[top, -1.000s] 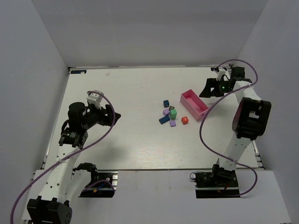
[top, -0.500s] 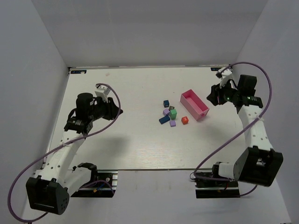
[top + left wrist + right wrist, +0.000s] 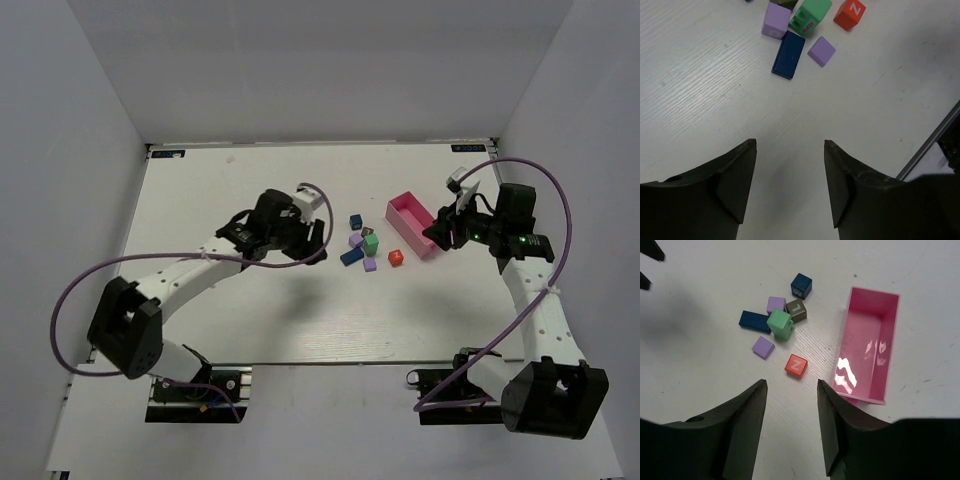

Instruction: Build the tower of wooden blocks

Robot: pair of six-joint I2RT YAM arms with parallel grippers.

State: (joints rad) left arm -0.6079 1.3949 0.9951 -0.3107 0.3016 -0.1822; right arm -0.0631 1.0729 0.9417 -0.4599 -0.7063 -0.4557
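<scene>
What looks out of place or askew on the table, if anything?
Nothing looks damaged or spilled. The blocks lie loose at mixed angles, none clearly stacked: the green block crowds the blue brick, and the red cube sits apart. The pink tray is empty.

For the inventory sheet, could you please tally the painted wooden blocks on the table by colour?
Lilac wooden cubes: 2
Dark blue wooden blocks: 2
Green wooden block: 1
Red wooden cube: 1
Olive-brown wooden cube: 1
Total: 7
</scene>
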